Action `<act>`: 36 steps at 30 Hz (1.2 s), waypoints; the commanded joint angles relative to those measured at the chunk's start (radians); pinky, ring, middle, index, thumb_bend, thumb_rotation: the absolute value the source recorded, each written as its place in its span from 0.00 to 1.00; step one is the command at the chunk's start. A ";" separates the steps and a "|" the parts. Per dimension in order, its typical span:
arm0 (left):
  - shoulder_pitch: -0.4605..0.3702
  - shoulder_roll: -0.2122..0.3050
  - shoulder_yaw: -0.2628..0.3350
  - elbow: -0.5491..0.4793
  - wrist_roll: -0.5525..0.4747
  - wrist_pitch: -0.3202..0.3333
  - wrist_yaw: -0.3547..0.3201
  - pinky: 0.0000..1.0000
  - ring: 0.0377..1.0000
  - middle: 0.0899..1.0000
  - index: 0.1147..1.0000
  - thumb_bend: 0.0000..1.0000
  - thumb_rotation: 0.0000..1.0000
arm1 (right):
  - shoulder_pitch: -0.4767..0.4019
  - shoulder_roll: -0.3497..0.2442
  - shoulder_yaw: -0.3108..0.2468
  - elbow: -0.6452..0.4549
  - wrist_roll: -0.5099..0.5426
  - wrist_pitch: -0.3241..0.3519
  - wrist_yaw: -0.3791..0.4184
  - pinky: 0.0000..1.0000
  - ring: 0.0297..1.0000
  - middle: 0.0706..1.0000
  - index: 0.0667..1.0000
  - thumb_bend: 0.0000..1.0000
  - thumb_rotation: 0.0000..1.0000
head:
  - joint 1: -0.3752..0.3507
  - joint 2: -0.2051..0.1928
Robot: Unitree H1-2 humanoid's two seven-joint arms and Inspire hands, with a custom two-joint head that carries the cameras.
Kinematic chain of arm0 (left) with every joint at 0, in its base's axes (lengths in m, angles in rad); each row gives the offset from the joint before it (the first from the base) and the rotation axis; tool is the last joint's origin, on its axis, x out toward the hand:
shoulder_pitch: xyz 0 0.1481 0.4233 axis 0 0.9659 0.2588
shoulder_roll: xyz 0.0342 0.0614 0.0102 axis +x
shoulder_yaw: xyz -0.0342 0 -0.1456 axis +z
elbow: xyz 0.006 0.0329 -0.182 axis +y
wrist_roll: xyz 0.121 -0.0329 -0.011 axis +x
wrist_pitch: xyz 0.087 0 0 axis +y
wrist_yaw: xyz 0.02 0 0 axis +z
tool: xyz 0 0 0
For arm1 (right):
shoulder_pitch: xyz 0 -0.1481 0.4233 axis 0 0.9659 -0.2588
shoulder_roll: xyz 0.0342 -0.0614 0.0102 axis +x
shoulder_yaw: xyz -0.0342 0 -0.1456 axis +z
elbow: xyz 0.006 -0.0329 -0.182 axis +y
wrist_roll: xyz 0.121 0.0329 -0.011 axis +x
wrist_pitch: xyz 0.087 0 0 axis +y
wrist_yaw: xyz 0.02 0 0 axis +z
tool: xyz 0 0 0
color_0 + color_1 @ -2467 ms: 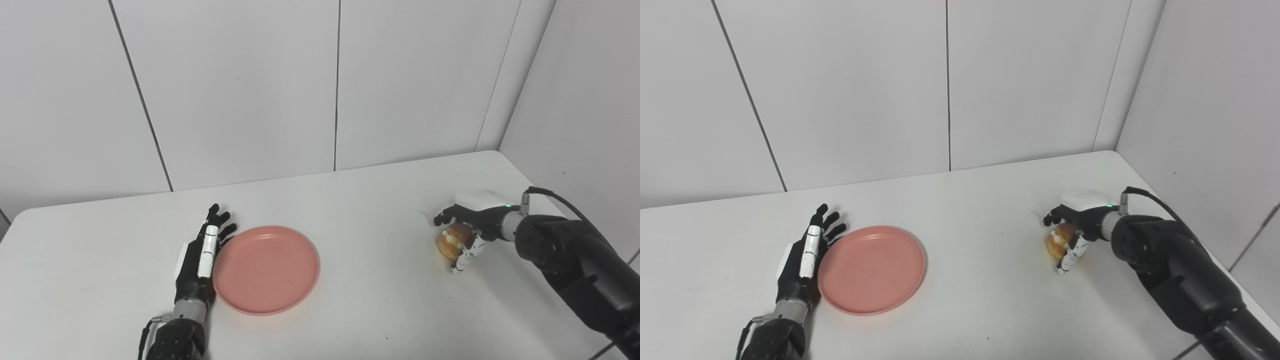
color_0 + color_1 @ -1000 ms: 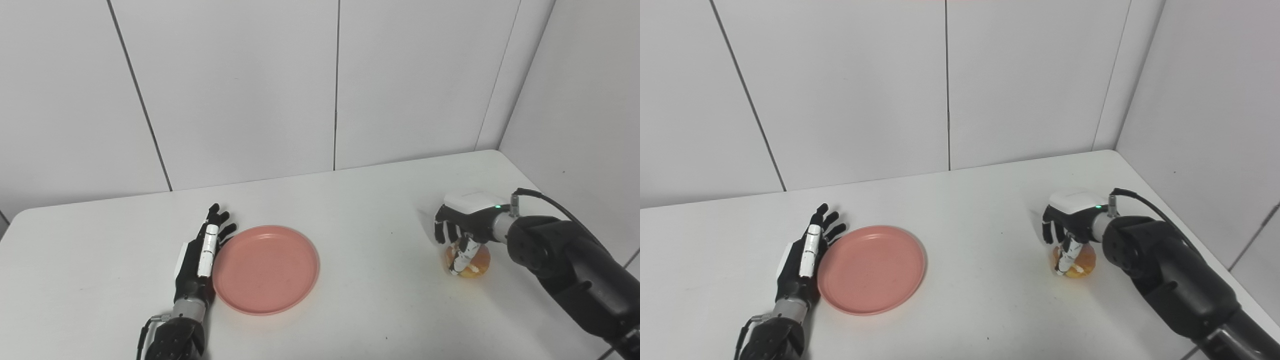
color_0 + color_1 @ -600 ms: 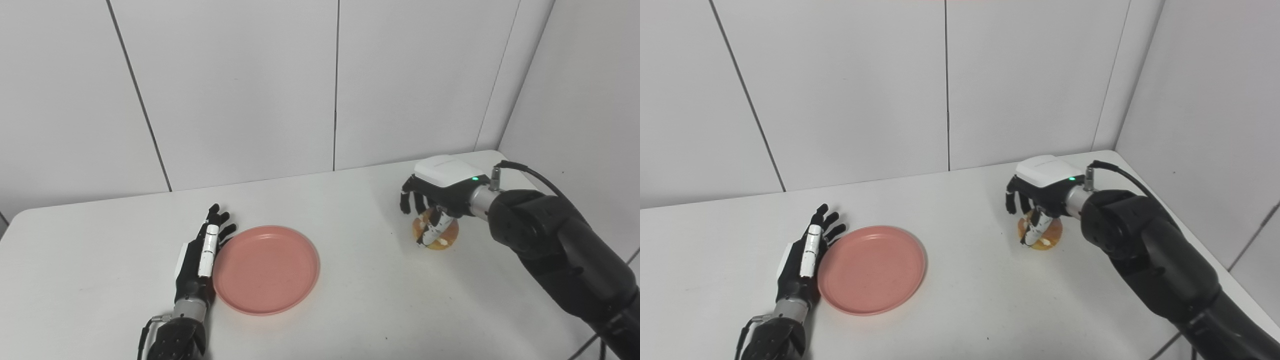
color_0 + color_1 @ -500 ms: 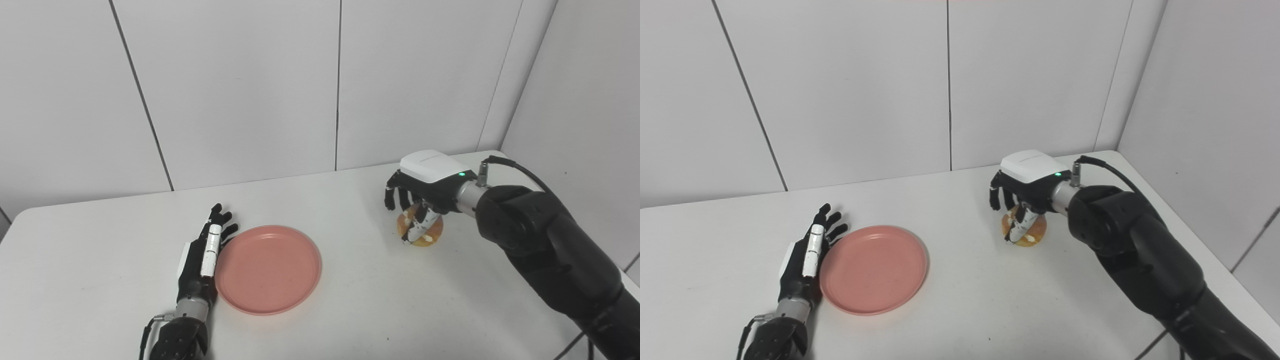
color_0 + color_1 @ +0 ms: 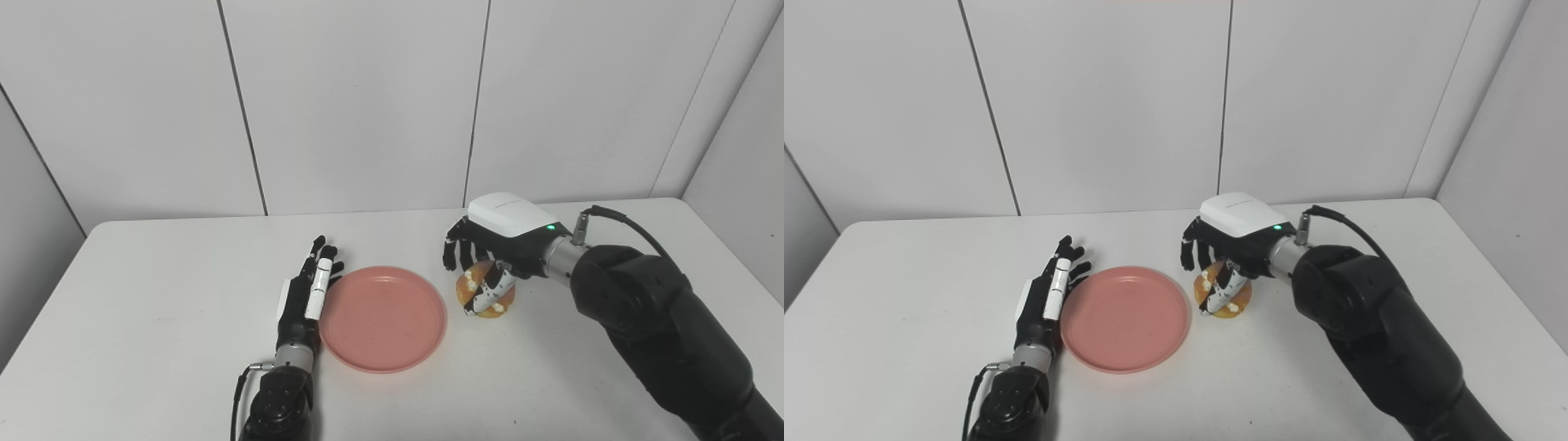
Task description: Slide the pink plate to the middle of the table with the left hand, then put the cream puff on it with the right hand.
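Step in hand: we carry the cream puff toward the pink plate.

Our right hand [image 5: 490, 257] is closed over the cream puff [image 5: 486, 293] from above, its fingers wrapped down the sides; the puff sits just right of the pink plate [image 5: 383, 317], apart from its rim, and we cannot tell whether it is clear of the counter [image 5: 153, 294] or resting on it. Our left hand [image 5: 306, 294] stands on its edge with fingers extended and holding nothing, its palm side against the plate's left rim. We judge the plate to be near the middle of the counter, so the slide appears complete. The next move calls for carrying the puff left over the plate's rim, lowering it onto the centre, then opening the fingers.
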 commanded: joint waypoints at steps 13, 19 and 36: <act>-0.001 -0.055 -0.017 0.067 0.015 0.040 0.009 0.82 0.86 0.89 0.90 0.72 0.92 | -0.045 0.109 0.031 0.088 0.012 -0.047 -0.095 0.32 0.39 0.45 0.45 0.53 0.00 | 0.055 -0.021; 0.000 -0.066 -0.021 0.087 0.025 0.024 0.008 0.81 0.84 0.88 0.90 0.73 0.94 | -0.066 0.110 0.041 0.123 0.018 -0.058 -0.099 0.29 0.37 0.44 0.45 0.53 0.00 | 0.065 -0.031; 0.005 -0.076 -0.020 0.123 0.028 -0.012 0.014 0.80 0.84 0.89 0.91 0.71 0.94 | -0.144 0.135 0.087 0.272 0.005 -0.065 -0.138 0.41 0.51 0.46 0.45 0.53 0.00 | 0.083 -0.048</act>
